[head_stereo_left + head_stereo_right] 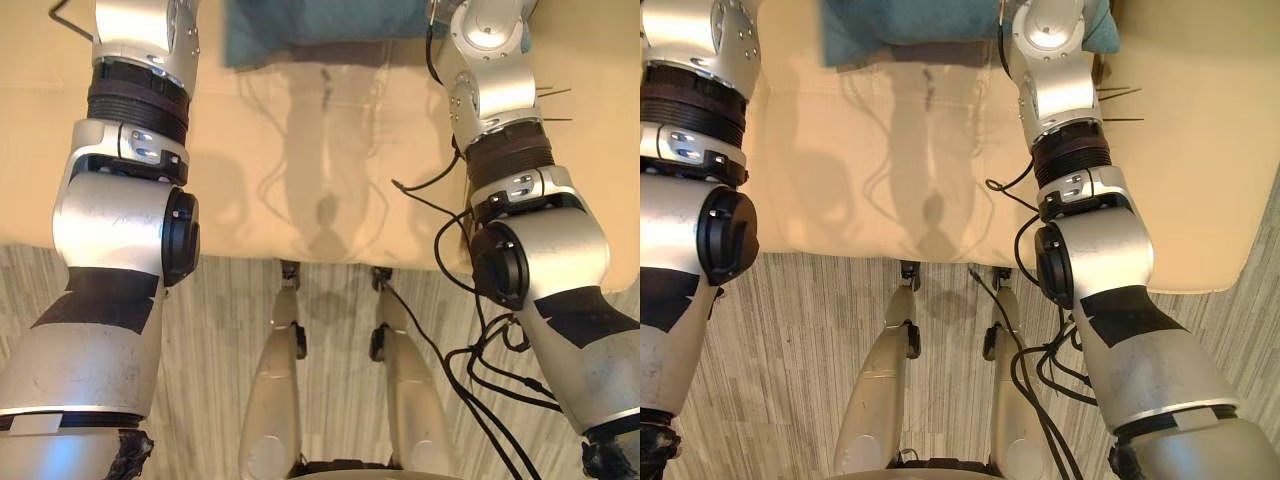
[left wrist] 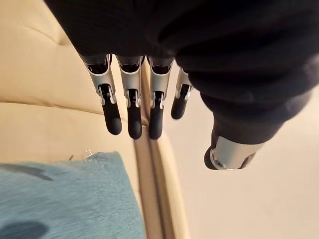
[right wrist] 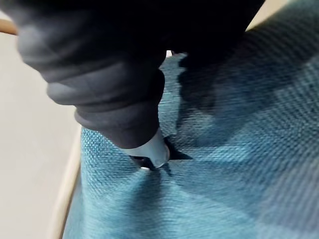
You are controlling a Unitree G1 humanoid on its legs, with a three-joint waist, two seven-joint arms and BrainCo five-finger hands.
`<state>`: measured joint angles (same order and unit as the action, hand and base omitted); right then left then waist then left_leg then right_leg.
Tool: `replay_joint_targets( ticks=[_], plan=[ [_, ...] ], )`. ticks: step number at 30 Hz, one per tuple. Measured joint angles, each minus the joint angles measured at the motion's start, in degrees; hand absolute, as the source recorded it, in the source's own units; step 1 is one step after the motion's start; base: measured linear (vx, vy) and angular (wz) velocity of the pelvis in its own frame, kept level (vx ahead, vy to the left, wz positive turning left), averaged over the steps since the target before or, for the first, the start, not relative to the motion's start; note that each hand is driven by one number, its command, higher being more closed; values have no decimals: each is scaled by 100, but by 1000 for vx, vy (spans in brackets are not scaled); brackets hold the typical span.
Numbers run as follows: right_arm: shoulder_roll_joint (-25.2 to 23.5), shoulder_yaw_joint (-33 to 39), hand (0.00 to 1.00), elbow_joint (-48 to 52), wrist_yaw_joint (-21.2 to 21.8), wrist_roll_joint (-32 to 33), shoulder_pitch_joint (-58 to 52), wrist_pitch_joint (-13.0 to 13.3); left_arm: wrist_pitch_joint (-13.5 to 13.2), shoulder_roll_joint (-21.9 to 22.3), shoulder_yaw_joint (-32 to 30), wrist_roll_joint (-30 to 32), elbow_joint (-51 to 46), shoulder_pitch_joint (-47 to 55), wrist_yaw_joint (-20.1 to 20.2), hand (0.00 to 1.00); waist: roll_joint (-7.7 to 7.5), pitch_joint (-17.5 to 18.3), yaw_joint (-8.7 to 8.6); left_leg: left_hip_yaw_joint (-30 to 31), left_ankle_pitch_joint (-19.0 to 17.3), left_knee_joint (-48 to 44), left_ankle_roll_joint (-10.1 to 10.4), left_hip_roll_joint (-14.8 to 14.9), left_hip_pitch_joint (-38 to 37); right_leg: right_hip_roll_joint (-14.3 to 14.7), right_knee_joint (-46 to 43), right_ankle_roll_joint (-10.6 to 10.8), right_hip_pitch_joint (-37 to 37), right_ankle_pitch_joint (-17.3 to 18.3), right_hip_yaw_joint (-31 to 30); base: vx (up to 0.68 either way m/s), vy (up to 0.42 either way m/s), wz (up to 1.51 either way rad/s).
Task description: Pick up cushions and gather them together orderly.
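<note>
Right wrist view, right hand [image 3: 151, 148] pinching teal cushion [image 3: 224, 174], left hand [image 2: 130, 112] spread nearby

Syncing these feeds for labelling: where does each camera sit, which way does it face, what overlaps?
Left eye view: on the head, facing down at a cream upholstered sofa seat and a teal woven cushion at the view's top; both silver-grey arms flank it.
Right eye view: same head, same scene, slightly rightward.
Left wrist view: along the left hand, fingers straight, over the sofa beside the cushion.
Right wrist view: very close on the right hand, thumb pressing into the cushion.
Shared: all four show the cushion.
</note>
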<state>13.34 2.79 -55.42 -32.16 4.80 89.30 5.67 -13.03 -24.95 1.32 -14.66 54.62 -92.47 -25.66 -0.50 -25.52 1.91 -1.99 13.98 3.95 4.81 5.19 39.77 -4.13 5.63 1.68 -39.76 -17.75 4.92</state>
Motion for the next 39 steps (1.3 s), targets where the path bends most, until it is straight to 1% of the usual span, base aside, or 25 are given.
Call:
replay_joint_targets(
  ticks=[2, 4, 7, 9, 14, 16, 18, 21, 22, 23, 25, 26, 27, 28, 29, 30, 31, 32, 33, 34, 36, 37, 39],
  plan=[
    [136, -115, 0, 7, 104, 168, -90, 7, 7, 78, -160, -201, 1, 368, 183, 0, -4, -23, -4, 19, -1, 0, 0, 1, 36, -5, 0, 1, -21, 1, 26, 30, 92, 7],
    [332, -328, 0, 151, 238, 381, -307, 36, 33, 294, -216, -406, 7, 1005, 312, 0, -4, -23, 6, 17, -2, 5, 2, 26, 50, -1, 0, 6, -25, 4, 74, 21, 95, 5],
    [406, -514, 0, 641, 270, 430, -737, 77, 81, 560, -373, -496, 8, 1620, 424, 0, 2, -26, 7, 14, -3, 11, 3, 51, 56, 11, -1, 9, -25, 7, 63, 8, 72, 1],
    [407, -515, 0, 780, 360, 484, -918, 106, 122, 609, -370, -494, 7, 1798, 445, 0, 2, -26, 10, 4, 0, 4, 7, 71, 55, 14, -1, 9, -24, 7, 45, -8, 54, -4],
    [408, -506, 0, 1153, 521, 608, -1481, 276, 124, 552, -311, -480, -186, 1961, 508, 0, 2, -26, 45, -65, 30, 0, 50, 93, -60, 56, -1, 7, 52, 11, -28, -37, 31, -8],
    [464, -521, 0, 1499, 641, 612, -1856, 319, 88, 421, -246, -435, -646, 2180, 566, 0, 2, -26, 37, -105, 31, 0, 54, 103, -170, 78, -1, -5, 162, 43, -46, -69, 12, -5],
    [538, -548, 0, 1791, 716, 608, -2228, 357, -23, 231, -148, -415, -1128, 2482, 564, 0, 2, -26, 49, -115, 28, 2, 58, 131, -327, 104, -1, -16, 309, 64, -58, -62, -3, -3],
    [717, -584, 0, 2657, 880, 583, -3133, 490, -217, -59, -152, -359, -2261, 3340, 560, 0, 2, -26, 77, -102, -5, -9, 96, 183, -639, 150, 0, -26, 633, 143, -74, -59, -12, 1],
    [776, -619, 0, 3056, 949, 574, -3650, 529, -318, -94, -157, -311, -2766, 3892, 564, 0, 1, -26, 92, -80, -58, -51, 127, 192, -817, 164, -1, -23, 830, 197, -83, -39, -17, 2],
    [785, -617, 0, 3252, 1008, 560, -3939, 532, -356, -88, -156, -303, -2981, 4190, 581, 0, 1, -25, 104, -73, -115, -114, 132, 197, -906, 181, -1, -18, 949, 219, -87, -37, -19, 0],
    [771, -630, 0, 4011, 1312, 366, -5306, 593, -395, 120, -159, -253, -3680, 5552, 780, 0, -2, -15, 200, -77, -495, -556, 143, 216, -1253, 208, -106, -24, 1418, 390, -138, -6, -9, -10],
    [761, -664, 0, 4125, 1407, 345, -5666, 628, -400, 219, -160, -249, -3797, 5919, 845, 0, 0, 3, 207, -86, -611, -703, 144, 225, -1326, 213, -170, -18, 1523, 457, -156, 28, -5, -13],
    [691, -736, 0, 4213, 1599, 262, -6324, 667, -411, 433, -153, -239, -3933, 6644, 973, 0, -2, 91, 203, -93, -819, -955, 131, 243, -1455, 219, -293, -12, 1703, 592, -167, 52, -8, -5],
    [539, -735, 0, 4238, 1788, 136, -6998, 677, -406, 704, -126, -233, -3936, 7338, 1128, 0, -7, 314, 190, -75, -1000, -1164, 122, 249, -1489, 219, -397, 7, 1797, 727, -169, 61, -9, -3],
    [461, -726, 0, 4236, 1905, 122, -7321, 678, -389, 833, -99, -211, -3928, 7665, 1220, 0, -16, 403, 180, -76, -1077, -1229, 120, 249, -1544, 215, -434, 29, 1856, 793, -176, 78, -4, -4],
    [323, -711, 0, 4203, 2131, 65, -7925, 678, -346, 1038, -37, -134, -3886, 8246, 1436, 0, -26, 513, 160, -120, -1196, -1288, 100, 247, -1733, 204, -504, 33, 2023, 882, -190, 82, 1, -7],
    [186, -696, 0, 4023, 2356, -118, -8435, 681, -312, 1172, 7, -25, -3686, 8713, 1677, 0, -32, 638, 145, -141, -1278, -1296, 73, 230, -1935, 181, -558, 87, 2199, 991, -192, 80, 1, -4],
    [114, -683, 0, 3874, 2451, -191, -8655, 680, -290, 1210, 40, 9, -3522, 8896, 1768, 0, -33, 721, 124, -133, -1288, -1287, 78, 214, -2023, 167, -572, 124, 2283, 1049, -184, 58, 1, 5],
    [-1, -646, 0, 3611, 2565, -322, -8932, 673, -244, 1274, 35, 101, -3261, 9156, 1888, 0, -37, 876, 50, -128, -1311, -1265, 64, 191, -2141, 142, -595, 140, 2383, 1103, -174, 70, 13, 6],
    [-185, -478, 0, 3136, 2729, -509, -9308, 667, -166, 1343, 22, 198, -2801, 9478, 2072, 0, -41, 1082, 19, -171, -1354, -1193, 32, 158, -2367, 106, -612, 184, 2551, 1169, -188, 69, 20, 1],
    [-310, -281, 0, 2637, 2827, -580, -9573, 641, -75, 1380, -1, 288, -2343, 9683, 2207, 0, -49, 1209, -1, -247, -1409, -1144, 13, 137, -2639, 77, -605, 210, 2774, 1220, -221, 60, 38, -13],
    [-354, -148, 0, 2214, 2913, -694, -9787, 622, -5, 1455, -181, 465, -2019, 9929, 2322, 0, -72, 1372, -13, -320, -1439, -1017, 28, 104, -2909, 48, -552, 235, 2971, 1241, -292, 54, 44, -20],
    [-354, -15, 0, 1859, 2999, -720, -9985, 621, 37, 1475, -272, 614, -1739, 10170, 2397, 0, -79, 1529, -58, -394, -1449, -896, 18, 75, -3159, 20, -524, 267, 3135, 1265, -358, 45, 37, -22]
  ],
)
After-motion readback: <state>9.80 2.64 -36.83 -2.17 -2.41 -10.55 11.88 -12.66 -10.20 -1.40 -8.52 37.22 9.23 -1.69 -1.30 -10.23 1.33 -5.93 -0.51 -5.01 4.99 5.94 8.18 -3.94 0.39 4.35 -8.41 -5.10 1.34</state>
